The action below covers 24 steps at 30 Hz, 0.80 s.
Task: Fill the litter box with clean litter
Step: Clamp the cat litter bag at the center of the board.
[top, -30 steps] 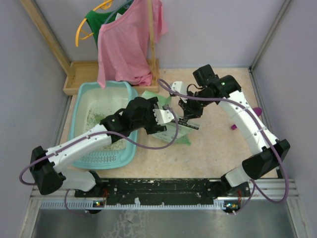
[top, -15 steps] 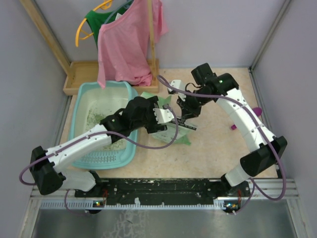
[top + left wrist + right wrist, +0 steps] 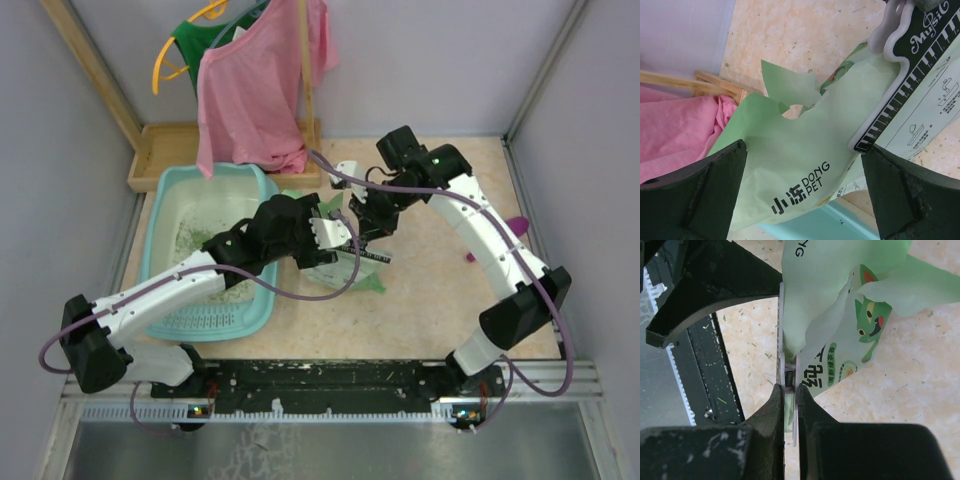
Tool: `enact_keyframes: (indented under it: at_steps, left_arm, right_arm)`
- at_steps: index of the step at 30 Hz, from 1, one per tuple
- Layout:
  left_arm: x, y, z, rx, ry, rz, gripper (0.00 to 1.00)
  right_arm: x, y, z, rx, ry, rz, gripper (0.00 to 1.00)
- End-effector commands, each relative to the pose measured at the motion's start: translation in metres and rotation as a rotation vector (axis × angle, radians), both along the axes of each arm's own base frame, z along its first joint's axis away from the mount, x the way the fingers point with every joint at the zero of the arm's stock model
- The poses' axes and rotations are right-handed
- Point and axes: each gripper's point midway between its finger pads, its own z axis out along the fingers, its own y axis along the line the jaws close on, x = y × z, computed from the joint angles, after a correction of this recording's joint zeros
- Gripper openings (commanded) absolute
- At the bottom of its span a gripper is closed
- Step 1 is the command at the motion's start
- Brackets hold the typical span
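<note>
L gripper [image 3: 802,150] jaws are standing wide open, straddling the torn top of a pale green bag [image 3: 790,170] reading "DONG PET" beside Chinese characters. R gripper [image 3: 790,388] jaws are pinching shut on a black-and-white clip [image 3: 900,75] w/ piano-key print, clamped on the bag. Left of both jaws, the litter box [image 3: 165,300] is holding a thin scatter of clean litter [image 3: 195,240].

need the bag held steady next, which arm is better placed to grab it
Left. The left pincer stands open astride the green bag, a finger on each side. The right pincer is shut on the black-and-white clip, so it is busy.
</note>
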Motion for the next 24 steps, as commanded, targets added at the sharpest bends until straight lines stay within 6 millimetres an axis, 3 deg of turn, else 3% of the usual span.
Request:
enact_keyframes:
  at_steps: [1,10,13,15,18,24]
  left_arm:
    - [0.001,-0.003,0.018,-0.038,-0.03,-0.005,1.0]
    - [0.0,-0.005,0.014,-0.025,-0.017,-0.011,1.0]
    - [0.001,-0.006,0.015,-0.024,-0.019,-0.015,1.0]
    - [0.002,-0.007,0.017,-0.022,-0.022,-0.015,1.0]
    - [0.004,-0.009,0.02,-0.028,-0.021,-0.012,1.0]
    - [0.003,-0.012,0.038,-0.09,-0.025,-0.005,1.0]
  right_arm:
    - [0.018,0.025,0.021,0.084,-0.105,0.04,0.0]
    - [0.019,0.018,0.016,0.052,-0.12,0.015,0.02]
    - [0.017,0.016,0.017,0.053,-0.129,0.011,0.3]
    - [0.018,0.014,0.019,0.052,-0.14,0.0,0.41]
    - [0.019,0.011,0.02,0.045,-0.156,-0.018,0.48]
    - [0.019,0.004,0.025,0.045,-0.183,-0.045,0.51]
